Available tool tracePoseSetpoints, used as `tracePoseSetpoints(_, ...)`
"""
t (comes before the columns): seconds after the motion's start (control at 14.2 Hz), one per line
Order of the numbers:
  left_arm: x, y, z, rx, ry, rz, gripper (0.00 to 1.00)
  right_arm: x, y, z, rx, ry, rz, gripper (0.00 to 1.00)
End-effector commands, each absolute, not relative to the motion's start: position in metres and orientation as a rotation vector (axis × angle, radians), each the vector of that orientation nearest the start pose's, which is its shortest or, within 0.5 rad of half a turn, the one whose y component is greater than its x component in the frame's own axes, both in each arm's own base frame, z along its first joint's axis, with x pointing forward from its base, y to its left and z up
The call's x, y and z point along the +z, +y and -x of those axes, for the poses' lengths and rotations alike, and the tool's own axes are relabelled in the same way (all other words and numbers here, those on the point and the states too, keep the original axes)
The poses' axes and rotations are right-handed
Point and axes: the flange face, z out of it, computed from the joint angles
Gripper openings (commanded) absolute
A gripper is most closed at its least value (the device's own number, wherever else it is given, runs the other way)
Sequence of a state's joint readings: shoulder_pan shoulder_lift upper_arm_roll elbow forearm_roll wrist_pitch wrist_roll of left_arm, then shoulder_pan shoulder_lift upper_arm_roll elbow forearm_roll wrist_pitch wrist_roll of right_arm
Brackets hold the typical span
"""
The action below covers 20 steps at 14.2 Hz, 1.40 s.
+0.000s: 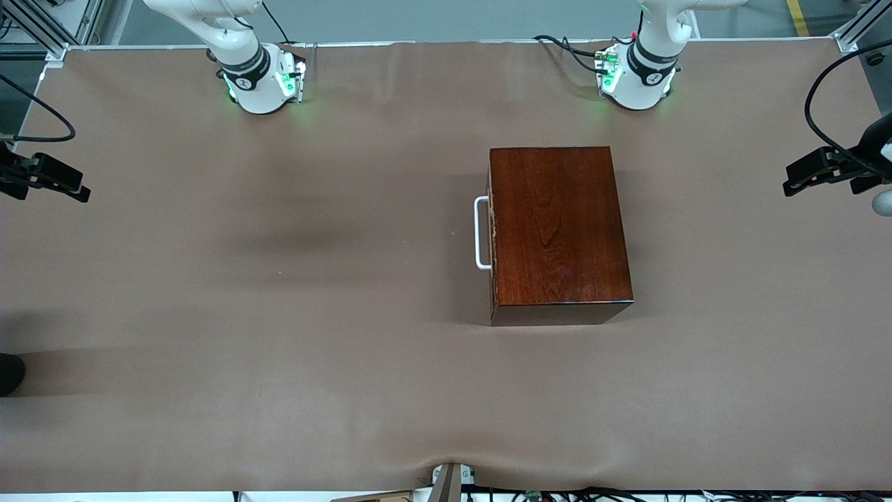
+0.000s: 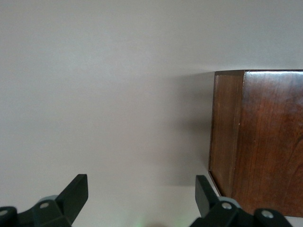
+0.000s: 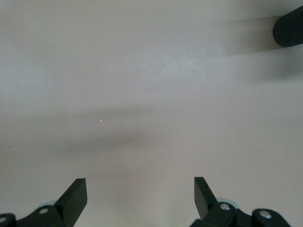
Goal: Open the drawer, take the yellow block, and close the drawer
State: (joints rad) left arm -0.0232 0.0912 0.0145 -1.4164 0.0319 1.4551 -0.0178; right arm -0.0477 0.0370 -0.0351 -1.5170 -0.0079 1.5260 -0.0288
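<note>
The dark reddish-brown wooden box (image 1: 557, 223) stands on the table nearer the left arm's end. Its drawer is shut, and the white U-shaped handle (image 1: 481, 233) faces the right arm's end. The yellow block is out of view. My left gripper (image 1: 801, 178) hangs open and empty at the left arm's end of the table, apart from the box. In the left wrist view the gripper (image 2: 142, 189) is open over bare table, with a corner of the box (image 2: 255, 142) beside it. My right gripper (image 1: 77, 188) is open and empty at the right arm's end; its wrist view (image 3: 140, 189) shows table and a dark rounded object.
The brown table cover (image 1: 279, 314) spreads around the box. A dark rounded object (image 1: 8, 373) sits at the table's edge at the right arm's end, and it also shows in the right wrist view (image 3: 289, 26). Cables run along the table's near edge (image 1: 592, 493).
</note>
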Motion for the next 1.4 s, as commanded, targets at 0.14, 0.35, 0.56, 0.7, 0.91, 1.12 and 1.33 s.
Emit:
tracePoseSetpoints(0.14, 0.638, -0.001, -0.573, 0.065, 0.010, 3.126, 1.00, 0.627, -0.048, -0.557, 0.047, 0.070, 3.147, 1.00)
tracePoseSetpoints(0.35, 0.638, -0.007, -0.573, 0.065, 0.012, 3.126, 1.00, 0.627, -0.048, -0.557, 0.047, 0.070, 3.147, 1.00)
tracePoseSetpoints(0.56, 0.638, -0.007, -0.573, 0.064, 0.010, 3.126, 1.00, 0.627, -0.048, -0.557, 0.047, 0.070, 3.147, 1.00)
tracePoseSetpoints(0.7, 0.639, -0.008, -0.573, 0.060, 0.017, 3.126, 1.00, 0.627, -0.048, -0.557, 0.047, 0.070, 3.147, 1.00)
tracePoseSetpoints(0.91, 0.639, -0.027, -0.572, 0.059, 0.056, 3.128, 1.00, 0.627, -0.048, -0.557, 0.047, 0.070, 3.147, 1.00)
tracePoseSetpoints(1.12, 0.636, -0.061, -0.571, 0.065, 0.024, 3.127, 1.00, 0.627, -0.048, -0.557, 0.047, 0.068, 3.147, 1.00)
tracePoseSetpoints(1.33, 0.627, -0.095, -0.572, 0.084, -0.003, 3.123, 1.00, 0.627, -0.048, -0.557, 0.047, 0.070, 3.147, 1.00)
